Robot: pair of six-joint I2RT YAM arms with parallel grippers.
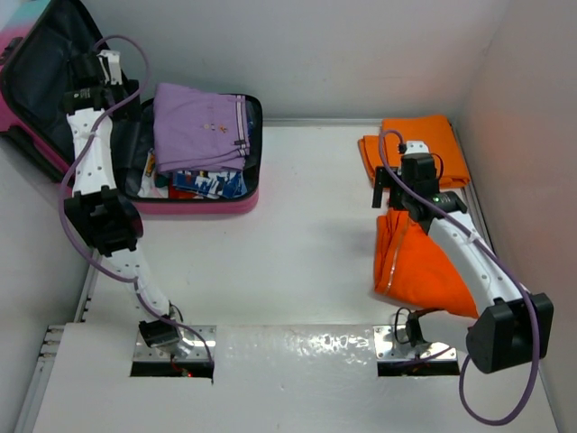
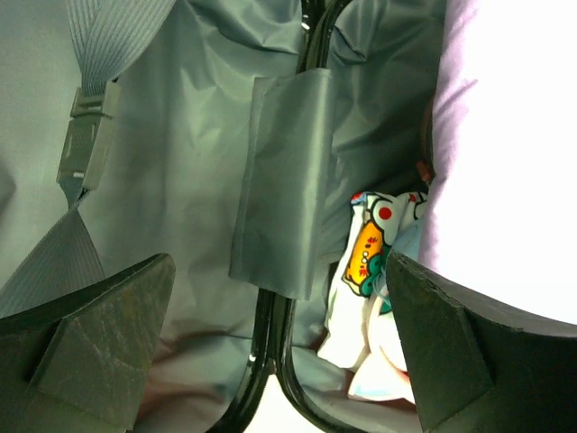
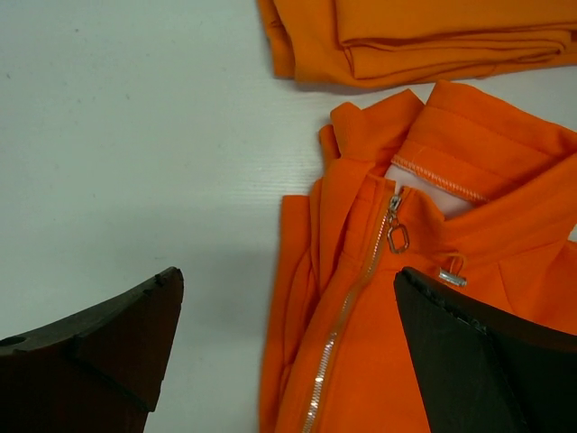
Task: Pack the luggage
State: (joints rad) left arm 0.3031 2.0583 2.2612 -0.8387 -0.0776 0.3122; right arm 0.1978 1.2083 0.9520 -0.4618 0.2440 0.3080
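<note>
Now hovering with left pincer [image 2: 279, 260] spread, luggage [image 1: 36, 90] lining just below; right pincer [image 3: 288, 271] spread too, limp orange jacket [image 3: 379, 343] beneath. Looks rigid-shelled; best taken at lid rim.

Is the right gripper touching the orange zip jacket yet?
Not yet. Right wrist view: the open right gripper has one finger over the orange jacket, the other over bare table, and both are still well above the jacket.
</note>
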